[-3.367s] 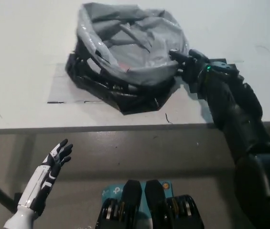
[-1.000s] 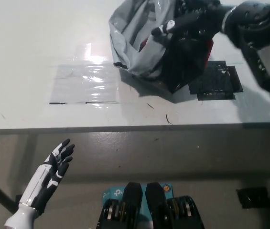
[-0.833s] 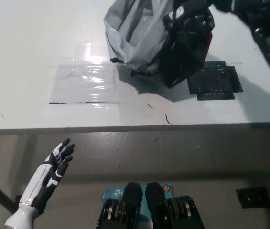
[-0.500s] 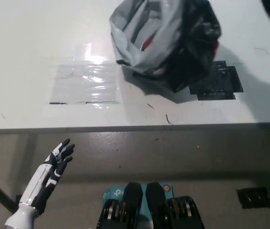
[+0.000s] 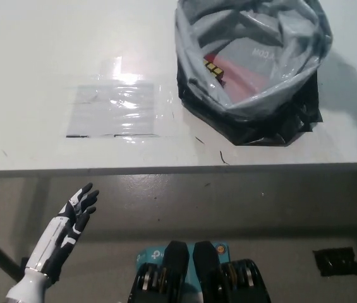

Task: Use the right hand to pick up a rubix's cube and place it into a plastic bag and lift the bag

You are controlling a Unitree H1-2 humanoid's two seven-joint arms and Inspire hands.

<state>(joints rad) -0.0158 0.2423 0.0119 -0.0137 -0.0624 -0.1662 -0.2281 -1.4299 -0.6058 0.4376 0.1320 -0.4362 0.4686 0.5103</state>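
**No step left: the bag has been lifted**

The cube [image 5: 214,67] lies inside the plastic bag [image 5: 252,63], which sits on the table [image 5: 39,76]. The right hand is out of view. The left hand [image 5: 74,214] rests low, empty, fingers apart.

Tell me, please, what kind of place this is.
Probably a robot test bench or lab: a plain white table with a taped clear sheet marking a spot, a plastic bag, and bare floor.
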